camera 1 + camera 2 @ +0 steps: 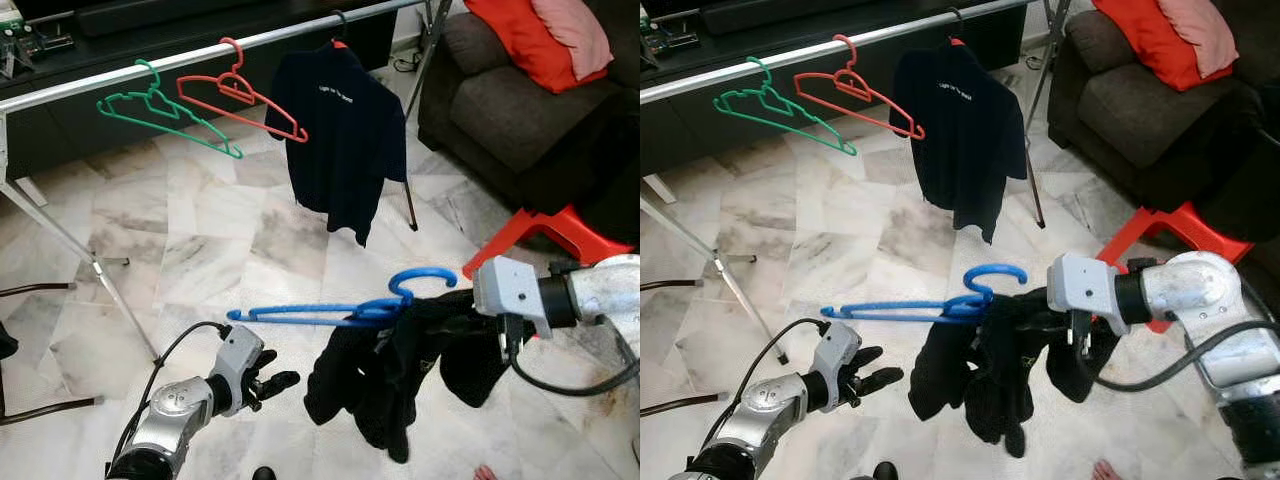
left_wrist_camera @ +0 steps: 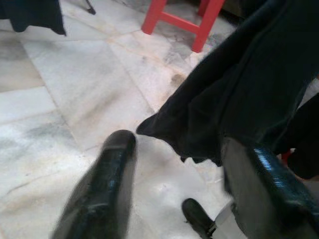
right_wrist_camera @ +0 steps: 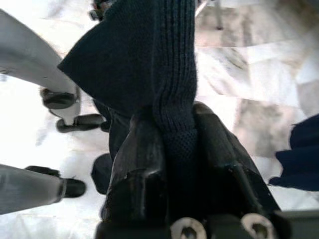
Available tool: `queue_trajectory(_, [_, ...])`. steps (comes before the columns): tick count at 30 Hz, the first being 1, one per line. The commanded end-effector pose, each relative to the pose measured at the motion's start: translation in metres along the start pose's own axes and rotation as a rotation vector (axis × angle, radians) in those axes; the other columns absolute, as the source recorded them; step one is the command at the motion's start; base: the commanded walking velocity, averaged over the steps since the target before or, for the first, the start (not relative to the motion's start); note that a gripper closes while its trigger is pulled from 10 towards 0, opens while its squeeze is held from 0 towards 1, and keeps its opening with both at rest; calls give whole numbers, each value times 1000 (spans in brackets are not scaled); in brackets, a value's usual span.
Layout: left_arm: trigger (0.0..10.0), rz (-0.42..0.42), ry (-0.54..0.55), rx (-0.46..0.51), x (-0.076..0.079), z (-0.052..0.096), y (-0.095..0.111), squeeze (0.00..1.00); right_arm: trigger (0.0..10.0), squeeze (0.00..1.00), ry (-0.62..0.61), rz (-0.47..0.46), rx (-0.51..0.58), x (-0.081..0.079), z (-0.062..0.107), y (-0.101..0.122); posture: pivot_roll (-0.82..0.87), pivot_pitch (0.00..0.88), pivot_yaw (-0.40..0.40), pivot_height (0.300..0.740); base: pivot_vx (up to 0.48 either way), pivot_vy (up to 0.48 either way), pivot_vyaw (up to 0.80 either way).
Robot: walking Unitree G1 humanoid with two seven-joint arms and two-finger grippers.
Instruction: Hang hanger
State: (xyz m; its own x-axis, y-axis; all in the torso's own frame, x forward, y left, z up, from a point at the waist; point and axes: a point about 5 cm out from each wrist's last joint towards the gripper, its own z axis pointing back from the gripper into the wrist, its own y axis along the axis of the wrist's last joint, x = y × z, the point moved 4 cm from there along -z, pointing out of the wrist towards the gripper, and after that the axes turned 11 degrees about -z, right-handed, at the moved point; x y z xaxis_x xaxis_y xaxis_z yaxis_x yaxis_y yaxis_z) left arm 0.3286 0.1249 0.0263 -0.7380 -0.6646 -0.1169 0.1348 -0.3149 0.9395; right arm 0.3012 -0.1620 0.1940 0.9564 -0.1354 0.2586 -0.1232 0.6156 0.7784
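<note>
Your right gripper [image 3: 177,164] has its fingers clamped on the black knit garment [image 1: 400,365] draped over the blue plastic hanger [image 1: 340,312]; your left gripper [image 1: 275,378] sits low beside it, fingers spread.

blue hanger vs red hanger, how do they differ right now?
The blue hanger is off the rail, carried low with a dark garment bunched on it, which the right gripper pinches. The red hanger hangs bare from the rail by its hook. Blue lies nearly level; red slopes down. Both look like plastic hangers with curved hooks.
</note>
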Motion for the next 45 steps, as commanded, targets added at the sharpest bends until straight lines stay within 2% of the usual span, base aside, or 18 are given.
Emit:
queue_trajectory(1, [10000,21,-35,-12,7,0,-5,1000,0,0,15,39,25,-5,-1,11,-114,227,-9,740,0,0,0])
queue_trajectory(8, [10000,-16,-127,-72,17,5,-16,1000,0,0,34,49,47,-11,-9,16,-112,234,-10,740,0,0,0])
queue_trajectory(10, [10000,-14,-123,-68,17,4,-15,1000,0,0,36,53,50,-12,-10,18,-110,236,-11,740,0,0,0])
queue_trajectory(14, [10000,-143,-79,-161,10,7,-25,1000,0,0,39,58,47,-12,-10,20,-111,238,-14,740,0,0,0])
queue_trajectory(20, [10000,-160,-59,-202,7,9,-32,1000,0,0,39,57,39,-12,-9,19,-115,239,-17,740,0,0,0])
queue_trajectory(22, [10000,-233,0,-261,-2,13,-38,1000,0,0,45,54,33,-13,-10,18,-113,242,-18,740,0,0,0])
queue_trajectory(23, [10000,-246,19,-268,-5,14,-38,702,0,0,46,54,33,-13,-10,18,-113,242,-18,740,0,0,0])
queue_trajectory(24, [10000,-251,34,-270,-7,15,-38,0,0,0,47,53,33,-14,-10,18,-113,244,-19,740,0,0,0])
queue_trajectory(28, [10000,-215,-18,-260,-3,17,-39,0,0,0,39,56,25,-12,-10,17,-112,245,-21,740,0,0,0])
queue_trajectory(29, [10000,-197,-75,-276,4,19,-44,0,0,0,34,58,21,-11,-10,17,-112,245,-21,740,0,0,0])
queue_trajectory(31, [10000,-212,-201,-315,19,24,-54,0,0,0,34,60,23,-10,-11,17,-111,244,-20,740,0,0,0])
queue_trajectory(32, [10000,-216,-224,-324,21,26,-56,0,0,0,34,61,25,-10,-11,18,-110,244,-20,740,0,0,0])
queue_trajectory(38, [10000,-173,-179,-260,9,24,-41,0,0,0,35,66,35,-10,-13,20,-107,243,-21,740,0,0,0])
queue_trajectory(42, [10000,-176,-159,-238,9,18,-36,0,0,0,33,70,40,-9,-13,22,-107,244,-20,740,0,0,0])
queue_trajectory(45, [10000,-112,-158,-172,14,8,-25,0,0,0,33,80,46,-10,-16,25,-110,243,-18,740,0,0,0])
